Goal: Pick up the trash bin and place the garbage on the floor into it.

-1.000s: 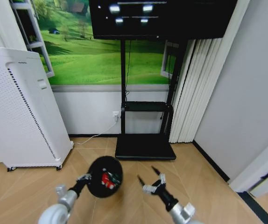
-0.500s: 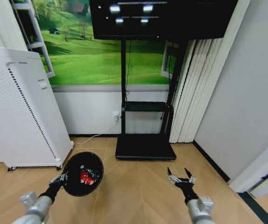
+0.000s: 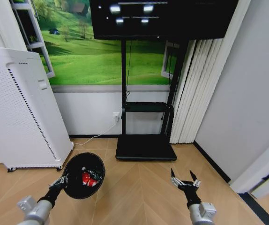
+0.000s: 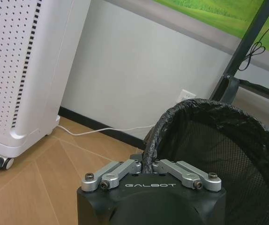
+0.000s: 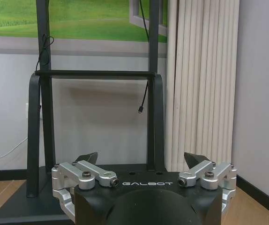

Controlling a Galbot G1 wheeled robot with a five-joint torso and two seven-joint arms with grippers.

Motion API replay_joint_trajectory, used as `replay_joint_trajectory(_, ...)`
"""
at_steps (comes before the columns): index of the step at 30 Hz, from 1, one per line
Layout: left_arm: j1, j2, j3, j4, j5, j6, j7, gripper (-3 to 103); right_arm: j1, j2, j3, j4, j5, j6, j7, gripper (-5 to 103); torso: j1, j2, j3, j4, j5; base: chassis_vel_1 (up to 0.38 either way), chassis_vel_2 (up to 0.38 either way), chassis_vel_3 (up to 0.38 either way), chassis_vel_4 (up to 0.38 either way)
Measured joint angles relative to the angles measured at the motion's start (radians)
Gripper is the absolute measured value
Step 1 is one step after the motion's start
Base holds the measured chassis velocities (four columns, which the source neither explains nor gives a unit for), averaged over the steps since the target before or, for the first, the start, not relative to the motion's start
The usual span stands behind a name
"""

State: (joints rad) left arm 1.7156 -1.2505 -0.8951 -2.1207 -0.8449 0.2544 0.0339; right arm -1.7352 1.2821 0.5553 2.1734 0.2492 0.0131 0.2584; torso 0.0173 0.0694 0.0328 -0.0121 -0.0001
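The left gripper (image 3: pixel 62 181), lower left of the head view, pinches the rim of the trash bin (image 3: pixel 83 175), held off the floor with red-and-white garbage (image 3: pixel 88 178) inside. The right gripper (image 3: pixel 185 180), lower right, hangs spread and empty. No litter shows on the wood floor (image 3: pixel 139 187); the job looks nearly done.

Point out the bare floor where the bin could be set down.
Bare wood floor lies between the trash bin, held by its rim in the left pincer, and the open, empty right pincer. More runs right toward the wall baseboard. It is crowded behind: the TV stand base and the white air purifier.
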Motion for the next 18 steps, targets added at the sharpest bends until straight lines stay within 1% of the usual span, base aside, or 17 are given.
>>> replay_joint_trajectory(7, 0.055, -0.028, -0.026, -0.031, 0.0, 0.011, -0.014, 4, 0.0, -0.001, -0.001, -0.001, 0.0, 0.001, -0.001, 100, 0.0, 0.0, 0.0, 0.0001, 0.0002, 0.0, 0.0, 0.0, 0.0)
replay_joint_trajectory(18, 0.122, -0.054, -0.063, -0.059, 0.003, 0.018, -0.015, 4, 0.001, -0.002, -0.002, -0.001, 0.001, 0.002, -0.002, 100, 0.0, 0.0, 0.0, 0.0001, 0.0001, 0.0, 0.0, 0.0, 0.0)
